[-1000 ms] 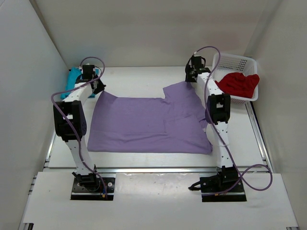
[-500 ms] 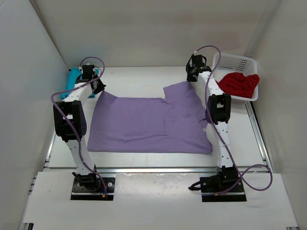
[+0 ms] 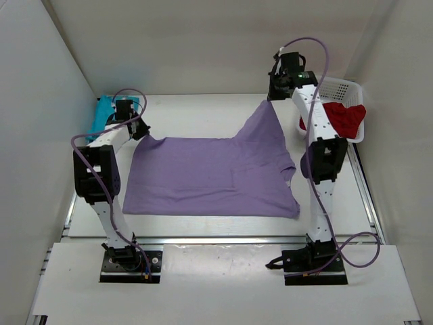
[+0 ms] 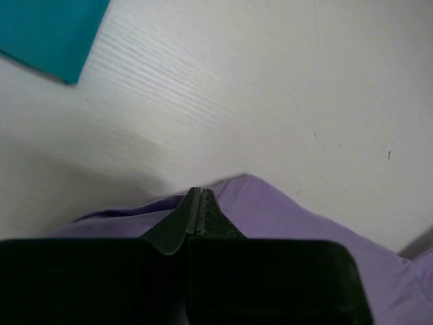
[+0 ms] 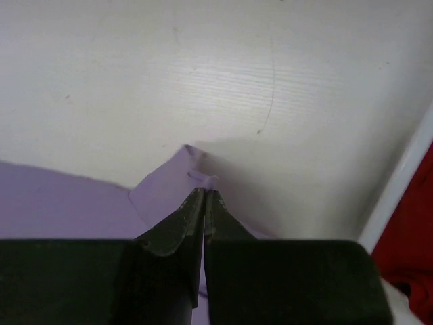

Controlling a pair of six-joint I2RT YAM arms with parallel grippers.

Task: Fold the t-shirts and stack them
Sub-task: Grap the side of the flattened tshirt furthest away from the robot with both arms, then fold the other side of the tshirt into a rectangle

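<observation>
The pale lavender cloth t-shirt (image 3: 210, 172) lies spread on the white table (image 3: 203, 112), to the left of the white plastic lattice basket (image 3: 338, 87). The right gripper (image 3: 273, 97) is pinched tight on the shirt corner nearest the basket and holds it up, so the cloth rises in a tented peak. The left gripper (image 3: 143, 132) is clamped just as tight on the far corner away from the basket, low near the table.

The main risk is the thin hold on the right. The right wrist view shows only the very tip of the corner between the jaws, so a sideways tug could pull it free and drop that side in a heap. The two corners also sit at unequal heights. If the arms carry the edge over without levelling, the shirt would likely drag on a diagonal and fold crooked, and the sleeve on the basket side may bunch under it. The right arm works just beside the basket, where the deep red cloth t-shirt (image 3: 342, 116) drapes over the rim, so a wide swing could knock the basket. The teal cloth t-shirt (image 3: 103, 112) lies at the table's far side from the basket, near the left arm's path
</observation>
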